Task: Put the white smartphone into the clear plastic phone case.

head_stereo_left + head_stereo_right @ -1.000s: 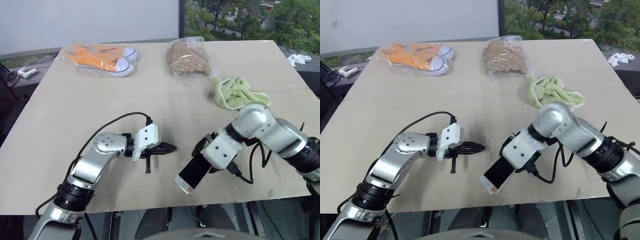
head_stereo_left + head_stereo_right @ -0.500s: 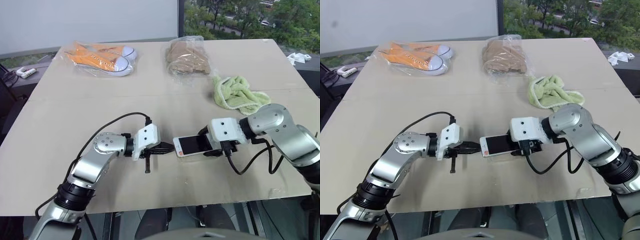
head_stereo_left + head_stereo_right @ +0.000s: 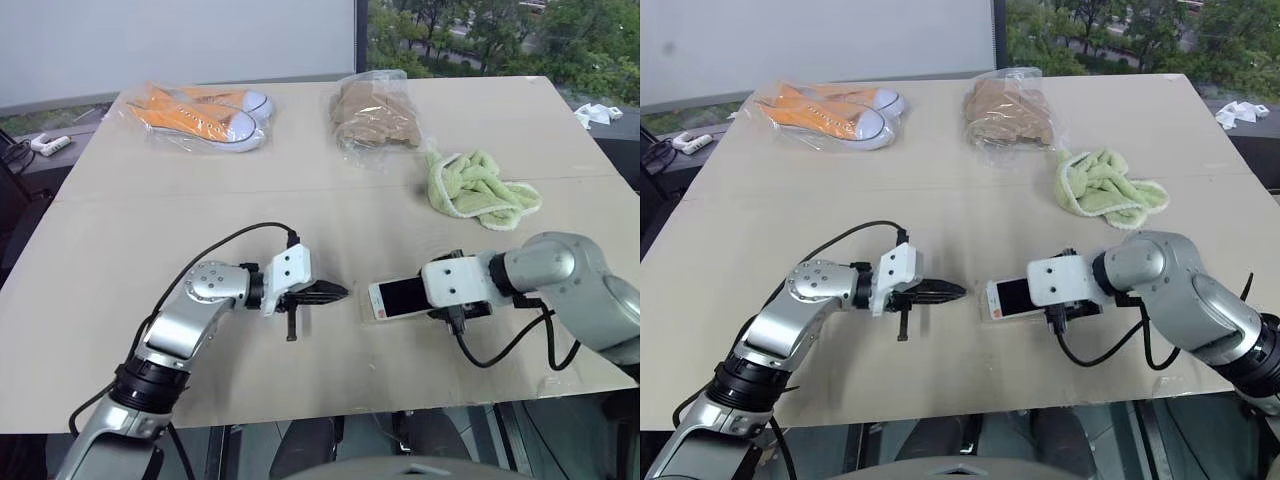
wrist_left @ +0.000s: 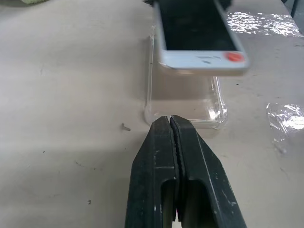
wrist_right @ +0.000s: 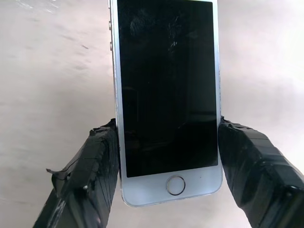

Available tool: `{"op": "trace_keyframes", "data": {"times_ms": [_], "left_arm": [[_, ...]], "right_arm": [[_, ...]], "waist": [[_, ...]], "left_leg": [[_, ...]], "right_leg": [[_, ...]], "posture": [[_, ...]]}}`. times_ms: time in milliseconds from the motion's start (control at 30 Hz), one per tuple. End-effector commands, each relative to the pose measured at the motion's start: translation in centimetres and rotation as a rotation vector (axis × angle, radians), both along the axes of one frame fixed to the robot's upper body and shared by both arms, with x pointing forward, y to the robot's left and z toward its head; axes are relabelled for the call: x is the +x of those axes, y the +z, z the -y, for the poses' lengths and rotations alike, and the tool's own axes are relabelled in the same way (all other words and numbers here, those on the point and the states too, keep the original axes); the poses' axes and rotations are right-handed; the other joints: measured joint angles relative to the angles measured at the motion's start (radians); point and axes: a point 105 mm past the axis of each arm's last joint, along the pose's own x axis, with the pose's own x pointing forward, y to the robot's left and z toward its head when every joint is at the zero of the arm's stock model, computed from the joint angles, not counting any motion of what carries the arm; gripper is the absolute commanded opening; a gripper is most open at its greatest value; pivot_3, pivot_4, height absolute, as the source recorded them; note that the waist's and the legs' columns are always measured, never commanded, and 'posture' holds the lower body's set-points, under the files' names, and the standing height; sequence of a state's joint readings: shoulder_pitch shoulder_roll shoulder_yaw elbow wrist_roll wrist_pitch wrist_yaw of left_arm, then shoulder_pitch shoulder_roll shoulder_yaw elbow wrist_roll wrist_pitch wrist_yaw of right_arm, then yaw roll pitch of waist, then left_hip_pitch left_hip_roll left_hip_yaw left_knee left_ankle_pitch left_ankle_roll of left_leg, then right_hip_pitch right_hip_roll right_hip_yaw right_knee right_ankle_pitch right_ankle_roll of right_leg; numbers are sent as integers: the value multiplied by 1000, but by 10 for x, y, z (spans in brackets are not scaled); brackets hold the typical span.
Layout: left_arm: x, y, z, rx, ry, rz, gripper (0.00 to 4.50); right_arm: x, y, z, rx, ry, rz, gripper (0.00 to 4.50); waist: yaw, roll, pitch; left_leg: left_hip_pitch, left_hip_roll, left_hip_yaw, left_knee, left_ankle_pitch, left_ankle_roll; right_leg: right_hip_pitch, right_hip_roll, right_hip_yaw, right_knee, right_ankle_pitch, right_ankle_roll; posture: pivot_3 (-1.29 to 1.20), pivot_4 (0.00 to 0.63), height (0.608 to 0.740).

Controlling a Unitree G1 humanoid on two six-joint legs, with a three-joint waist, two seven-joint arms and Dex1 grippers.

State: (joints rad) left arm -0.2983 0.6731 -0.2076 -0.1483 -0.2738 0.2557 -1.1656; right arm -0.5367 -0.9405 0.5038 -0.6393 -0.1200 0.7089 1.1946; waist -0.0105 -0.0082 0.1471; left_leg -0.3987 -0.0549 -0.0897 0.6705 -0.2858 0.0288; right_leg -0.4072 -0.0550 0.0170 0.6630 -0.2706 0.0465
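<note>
Right gripper (image 3: 432, 297) clamped on white smartphone (image 3: 397, 298), screen up, long axis along surface's (image 3: 150, 200) near edge, over clear plastic phone case (image 4: 183, 102); left gripper (image 3: 338, 292) together.

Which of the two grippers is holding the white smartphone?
The right gripper: its fingers clamp the white smartphone's long edges. The left gripper is shut on nothing.

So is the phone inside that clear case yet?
Not yet. The right gripper holds the white smartphone just above the clear case, which lies empty on the table.

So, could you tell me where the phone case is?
Head view: case lies near the table's front, right of centre, under the phone, by the left gripper.
</note>
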Motion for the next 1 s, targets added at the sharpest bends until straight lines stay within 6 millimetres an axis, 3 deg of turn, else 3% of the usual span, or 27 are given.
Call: {"op": "trace_keyframes", "data": {"times_ms": [33, 467, 1000], "left_arm": [[-3, 5, 0, 0, -27, 20, 0], [-3, 7, 0, -2, -35, 25, 0], [-4, 12, 10, -24, -52, 32, 0]], "right_arm": [[-1, 5, -3, -7, -13, 67, 2697], [12, -5, -1, -29, -84, 111, 2697], [6, -11, 2, -87, -53, 95, 2697]], "waist": [[0, 0, 0], [0, 0, 0], [-1, 0, 0]], "left_leg": [[0, 0, 0, 0, 0, 0], [0, 0, 0, 0, 0, 0], [0, 0, 0, 0, 0, 0]], "right_leg": [[0, 0, 0, 0, 0, 0], [0, 0, 0, 0, 0, 0], [0, 0, 0, 0, 0, 0]], "posture": [[0, 150, 740], [0, 150, 740], [0, 150, 740]]}}
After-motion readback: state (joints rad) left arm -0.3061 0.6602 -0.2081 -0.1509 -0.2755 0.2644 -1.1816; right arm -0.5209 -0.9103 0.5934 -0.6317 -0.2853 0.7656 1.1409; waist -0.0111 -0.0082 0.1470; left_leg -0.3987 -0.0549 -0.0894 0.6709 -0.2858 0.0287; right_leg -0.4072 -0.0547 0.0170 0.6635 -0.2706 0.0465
